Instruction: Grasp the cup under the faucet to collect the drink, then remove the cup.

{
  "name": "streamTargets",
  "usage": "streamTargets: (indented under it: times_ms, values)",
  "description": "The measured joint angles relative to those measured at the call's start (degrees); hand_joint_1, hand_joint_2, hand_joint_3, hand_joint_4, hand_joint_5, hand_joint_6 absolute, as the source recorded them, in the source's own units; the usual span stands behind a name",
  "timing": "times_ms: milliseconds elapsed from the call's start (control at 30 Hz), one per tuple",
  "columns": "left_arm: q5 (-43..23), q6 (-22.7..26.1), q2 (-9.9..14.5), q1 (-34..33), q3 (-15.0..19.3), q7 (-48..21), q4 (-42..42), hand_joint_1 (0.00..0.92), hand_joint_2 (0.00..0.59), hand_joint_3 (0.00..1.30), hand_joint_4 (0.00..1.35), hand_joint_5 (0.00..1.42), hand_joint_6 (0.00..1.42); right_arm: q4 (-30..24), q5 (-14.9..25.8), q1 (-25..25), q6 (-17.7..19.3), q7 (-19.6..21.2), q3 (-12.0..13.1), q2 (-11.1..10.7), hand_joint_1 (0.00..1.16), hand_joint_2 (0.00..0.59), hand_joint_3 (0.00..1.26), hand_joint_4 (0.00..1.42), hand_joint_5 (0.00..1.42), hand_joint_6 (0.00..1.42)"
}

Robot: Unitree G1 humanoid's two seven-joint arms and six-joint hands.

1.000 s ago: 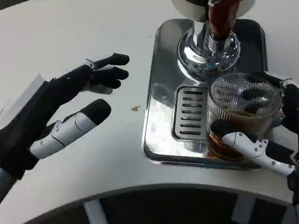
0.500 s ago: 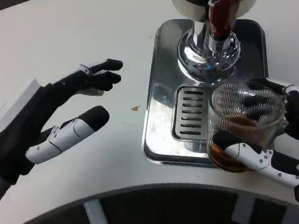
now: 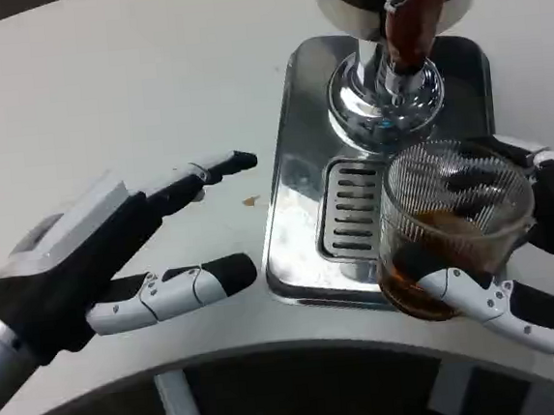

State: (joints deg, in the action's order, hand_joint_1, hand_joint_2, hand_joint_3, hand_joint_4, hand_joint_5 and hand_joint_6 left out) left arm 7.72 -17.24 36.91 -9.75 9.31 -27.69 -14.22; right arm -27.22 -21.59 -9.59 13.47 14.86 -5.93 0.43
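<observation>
A clear ribbed cup (image 3: 453,221) with brown drink in its bottom is held by my right hand (image 3: 537,243), fingers wrapped around its sides, over the front right of the steel drip tray (image 3: 300,196). It sits in front of and below the faucet (image 3: 411,21), whose red-brown lever hangs from the dark dispenser. My left hand (image 3: 116,256) hovers over the white table left of the tray, fingers spread and pointing toward the tray, holding nothing.
The slotted grate (image 3: 353,206) lies in the tray left of the cup. A small brown speck (image 3: 250,201) is on the table beside the tray. The table's curved front edge (image 3: 270,349) runs below both hands.
The cup in my right hand has come toward me and slightly up, away from the faucet. My left hand has moved down, turning so its fingers point at the tray.
</observation>
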Motion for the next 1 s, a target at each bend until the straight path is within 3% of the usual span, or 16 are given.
streamTargets:
  times_ms: [600,1000]
  values:
    - [6.38,0.47,2.61,2.65,-1.31,0.01,-3.73,0.0,0.103,0.05,0.0,0.0,0.09,-2.51,0.6,-0.8,0.54,-3.0,-1.25,-1.01,0.85,0.178,0.9,1.04,1.23,1.1]
    - [8.91,0.94,2.63,6.54,-0.12,0.11,-8.44,0.0,0.103,0.0,0.0,0.0,0.06,-3.2,0.76,-0.9,1.01,-5.42,-2.5,-1.24,0.85,0.178,0.9,1.05,1.23,1.11]
